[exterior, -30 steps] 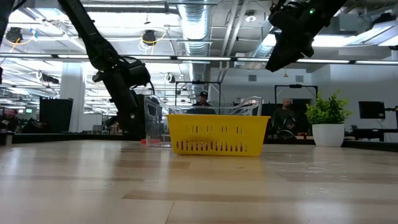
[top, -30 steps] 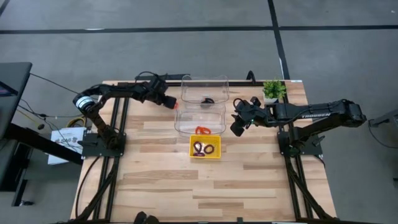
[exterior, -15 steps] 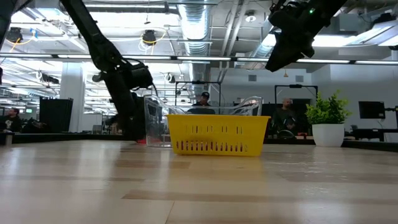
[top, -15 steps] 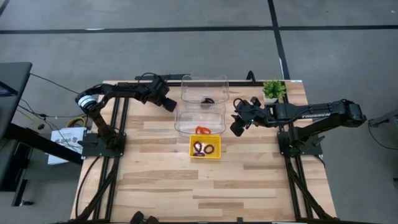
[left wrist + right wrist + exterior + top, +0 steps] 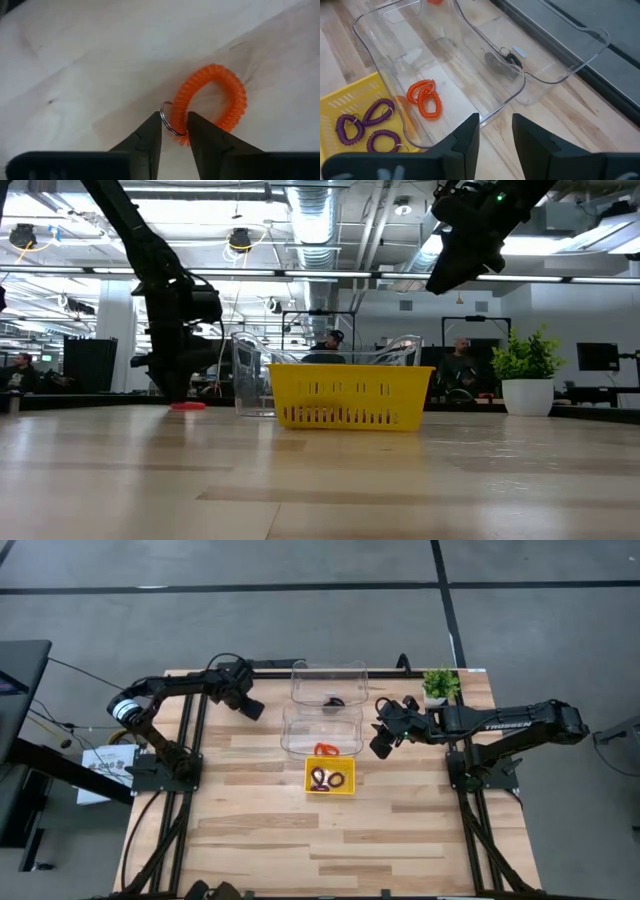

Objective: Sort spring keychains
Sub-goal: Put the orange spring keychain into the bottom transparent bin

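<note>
Left claw clamps an orange spring keychain on bare counter near the far left edge, beside two clear bins. Right claw hovers apart to the right of the bins.

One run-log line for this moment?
left tool: closed on orange keychain, on table | right tool: open right of clear bins

pale matt wood table, clear glossy plastic bins, yellow slotted plastic tray.
</note>
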Robot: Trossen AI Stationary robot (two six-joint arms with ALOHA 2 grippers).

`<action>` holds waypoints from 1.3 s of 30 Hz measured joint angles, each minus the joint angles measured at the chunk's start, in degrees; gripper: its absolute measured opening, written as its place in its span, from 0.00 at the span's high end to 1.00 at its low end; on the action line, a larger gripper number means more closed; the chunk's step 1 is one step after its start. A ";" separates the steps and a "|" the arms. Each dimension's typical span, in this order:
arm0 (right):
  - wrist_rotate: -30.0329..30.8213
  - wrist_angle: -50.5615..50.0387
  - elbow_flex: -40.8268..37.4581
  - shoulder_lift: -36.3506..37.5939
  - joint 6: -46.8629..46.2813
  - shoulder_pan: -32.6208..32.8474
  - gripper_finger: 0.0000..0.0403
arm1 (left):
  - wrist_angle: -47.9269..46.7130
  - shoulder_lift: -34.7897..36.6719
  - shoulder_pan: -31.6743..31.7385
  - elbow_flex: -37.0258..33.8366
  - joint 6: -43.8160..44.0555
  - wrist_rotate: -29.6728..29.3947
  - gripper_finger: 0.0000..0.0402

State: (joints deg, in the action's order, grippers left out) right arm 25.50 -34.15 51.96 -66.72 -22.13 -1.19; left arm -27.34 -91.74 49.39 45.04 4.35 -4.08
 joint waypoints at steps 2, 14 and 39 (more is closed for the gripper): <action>0.02 0.08 0.00 0.00 -0.36 0.00 0.74 | -0.26 0.02 -0.09 0.00 -0.06 0.07 0.80; 0.02 0.13 0.00 0.00 -0.52 1.33 0.74 | -0.25 0.20 -0.79 0.17 -0.08 1.09 0.97; 0.04 0.10 0.00 0.00 -0.39 1.33 0.74 | 16.68 33.50 -4.87 0.17 1.40 7.77 0.98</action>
State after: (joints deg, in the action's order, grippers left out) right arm 25.54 -34.04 51.96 -66.72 -22.52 0.14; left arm -10.66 -58.24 44.51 45.21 5.75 3.70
